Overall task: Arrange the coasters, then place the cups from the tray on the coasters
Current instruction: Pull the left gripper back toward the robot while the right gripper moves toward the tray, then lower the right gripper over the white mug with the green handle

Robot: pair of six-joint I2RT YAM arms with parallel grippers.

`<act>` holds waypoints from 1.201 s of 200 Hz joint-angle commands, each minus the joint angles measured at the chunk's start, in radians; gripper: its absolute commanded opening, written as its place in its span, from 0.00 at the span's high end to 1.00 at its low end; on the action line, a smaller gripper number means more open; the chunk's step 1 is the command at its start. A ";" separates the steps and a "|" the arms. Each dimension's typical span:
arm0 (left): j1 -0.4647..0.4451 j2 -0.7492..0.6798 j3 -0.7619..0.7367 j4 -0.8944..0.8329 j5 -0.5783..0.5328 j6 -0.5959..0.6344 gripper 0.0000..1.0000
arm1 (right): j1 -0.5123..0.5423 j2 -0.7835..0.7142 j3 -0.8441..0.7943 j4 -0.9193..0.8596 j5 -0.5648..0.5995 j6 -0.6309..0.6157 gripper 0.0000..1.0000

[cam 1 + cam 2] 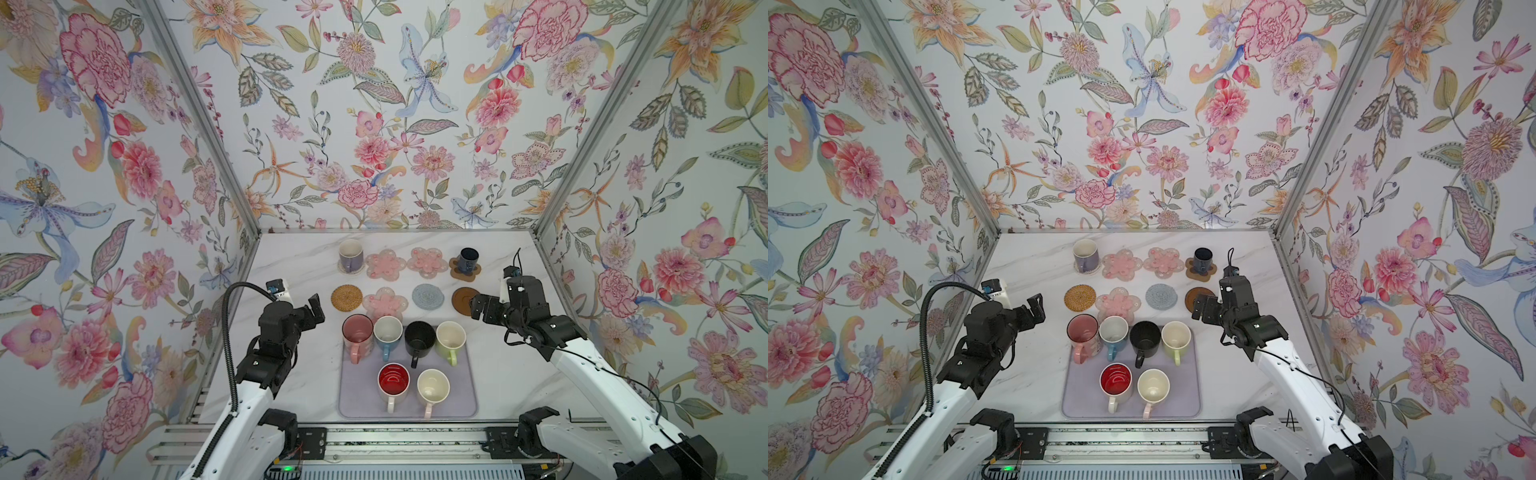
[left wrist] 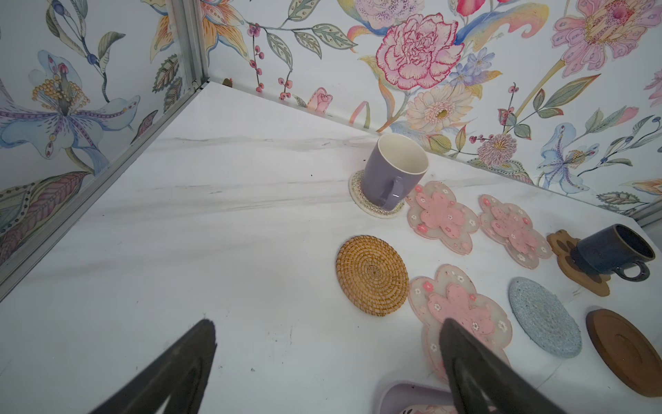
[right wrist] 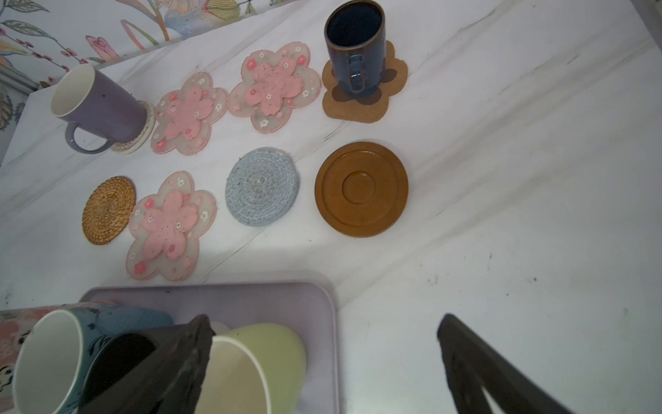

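Note:
Eight coasters lie in two rows behind the lavender tray [image 1: 357, 399]. A lavender cup [image 1: 351, 255] stands on the beaded coaster at back left. At back right, a navy cup [image 1: 468, 259] stands on the paw coaster [image 1: 455, 270]. Bare are two pink flower coasters [image 1: 385, 264] behind, and in front the rattan coaster [image 1: 346, 297], a third flower, the grey knitted coaster [image 1: 428, 296] and the wooden disc [image 1: 462, 300]. Several cups stand on the tray, among them pink [image 1: 357, 332] and light green [image 1: 450, 338]. My left gripper [image 1: 316, 311] [image 2: 327, 322] hovers open by the tray's far left corner. My right gripper [image 1: 474, 308] [image 3: 324, 319] hovers open over the far right corner.
Floral walls with metal corner posts [image 1: 245, 216] close in the white marble tabletop [image 1: 291, 374] on the left, back and right. A metal rail [image 1: 399, 449] with both arm bases runs along the front edge.

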 commanded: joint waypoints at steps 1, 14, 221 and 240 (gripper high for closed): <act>0.004 0.003 -0.023 0.030 -0.031 -0.025 0.01 | 0.072 -0.049 0.001 -0.129 0.060 0.079 0.01; 0.004 0.005 -0.026 0.041 -0.028 -0.031 0.01 | 0.128 -0.069 -0.001 -0.158 0.088 0.102 0.01; 0.004 -0.054 -0.059 0.039 -0.056 -0.077 0.01 | 0.547 0.089 -0.186 -0.059 0.216 0.355 0.32; 0.004 -0.052 -0.055 0.035 -0.055 -0.080 0.01 | 0.555 0.120 -0.182 -0.042 0.216 0.347 0.38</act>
